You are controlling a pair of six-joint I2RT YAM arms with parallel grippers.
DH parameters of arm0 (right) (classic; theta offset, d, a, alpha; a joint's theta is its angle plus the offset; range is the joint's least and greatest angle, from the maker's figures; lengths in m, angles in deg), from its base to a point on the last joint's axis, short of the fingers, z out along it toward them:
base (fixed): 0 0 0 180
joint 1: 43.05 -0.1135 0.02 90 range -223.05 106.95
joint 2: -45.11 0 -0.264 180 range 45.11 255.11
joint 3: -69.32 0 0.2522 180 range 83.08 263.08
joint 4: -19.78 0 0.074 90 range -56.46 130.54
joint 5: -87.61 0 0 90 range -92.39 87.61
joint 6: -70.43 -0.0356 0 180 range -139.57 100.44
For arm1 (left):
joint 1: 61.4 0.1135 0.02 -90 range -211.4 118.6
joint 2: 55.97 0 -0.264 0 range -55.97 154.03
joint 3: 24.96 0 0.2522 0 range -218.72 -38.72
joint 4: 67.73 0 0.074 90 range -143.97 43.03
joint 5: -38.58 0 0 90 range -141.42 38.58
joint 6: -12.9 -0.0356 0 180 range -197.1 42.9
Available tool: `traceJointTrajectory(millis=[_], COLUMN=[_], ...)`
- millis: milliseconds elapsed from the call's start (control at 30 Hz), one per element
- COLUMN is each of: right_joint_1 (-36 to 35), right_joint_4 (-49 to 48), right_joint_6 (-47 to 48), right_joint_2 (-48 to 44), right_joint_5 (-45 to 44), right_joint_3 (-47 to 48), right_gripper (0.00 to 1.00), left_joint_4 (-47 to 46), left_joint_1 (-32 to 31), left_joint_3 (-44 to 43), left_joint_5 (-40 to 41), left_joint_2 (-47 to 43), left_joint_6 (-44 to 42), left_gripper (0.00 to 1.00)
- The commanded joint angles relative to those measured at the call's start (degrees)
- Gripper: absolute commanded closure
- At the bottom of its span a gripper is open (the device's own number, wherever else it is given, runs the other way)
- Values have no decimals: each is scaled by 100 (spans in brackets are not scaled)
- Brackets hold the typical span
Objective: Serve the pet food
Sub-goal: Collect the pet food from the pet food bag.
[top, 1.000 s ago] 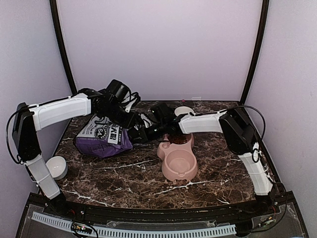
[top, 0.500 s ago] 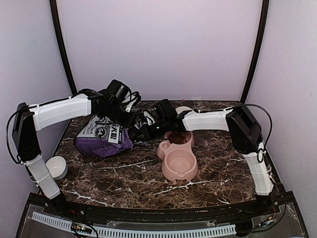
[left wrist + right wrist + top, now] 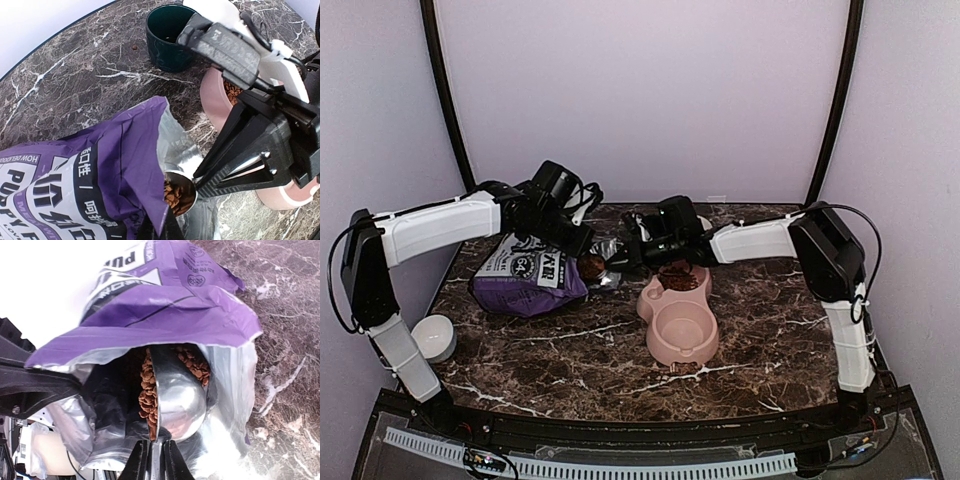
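Pet food (image 3: 147, 390): small reddish-brown pellets heaped in a metal scoop (image 3: 180, 400) at the mouth of the purple bag (image 3: 165, 310). More lies in the far well of the pink double bowl (image 3: 665, 352).
Axis: the heap runs lengthwise along the scoop. The scoop's round end points into the bag and its handle points back to the right gripper (image 3: 155, 450).
Right gripper: pinching the scoop's handle.
Left gripper (image 3: 160, 231): pressed together on the bag's upper lip.
Hidden: the bag's depth is dark, and the left fingers are cut off at the frame edge.
Textures: crinkled shiny foil lining inside the bag, a smooth steel scoop, and a dark, white-veined marble table (image 3: 770, 330).
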Motion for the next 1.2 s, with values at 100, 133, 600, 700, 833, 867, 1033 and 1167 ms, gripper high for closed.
traceJointTrajectory(millis=[100, 133, 600, 700, 833, 867, 1033, 1167], right_joint_1=[63, 71, 100, 112, 144, 156, 191, 243], right_joint_4=[-519, -503, -35, -129, -457, -590, -914, -1176], right_joint_6=[-199, -199, -24, -111, -353, -421, -653, -846], right_joint_2=[-482, -505, -704, -695, -733, -763, -863, -965], right_joint_5=[120, 112, 27, 155, 353, 404, 564, 659], right_joint_3=[-158, -171, -217, -279, -455, -508, -756, -1008], right_gripper=[100, 100, 100, 100, 100, 100, 100, 100], left_joint_4=[-306, -315, -418, -439, -449, -449, -501, -560], left_joint_1=[35, 34, 34, 34, 34, 34, 34, 34], left_joint_3=[100, 106, 179, 193, 210, 217, 272, 313], left_joint_5=[283, 294, 366, 369, 376, 376, 360, 348], left_joint_2=[-419, -426, -510, -519, -537, -549, -625, -682], left_joint_6=[-138, -140, -157, -162, -166, -164, -167, -183], left_gripper=[100, 100, 100, 100, 100, 100, 100, 100])
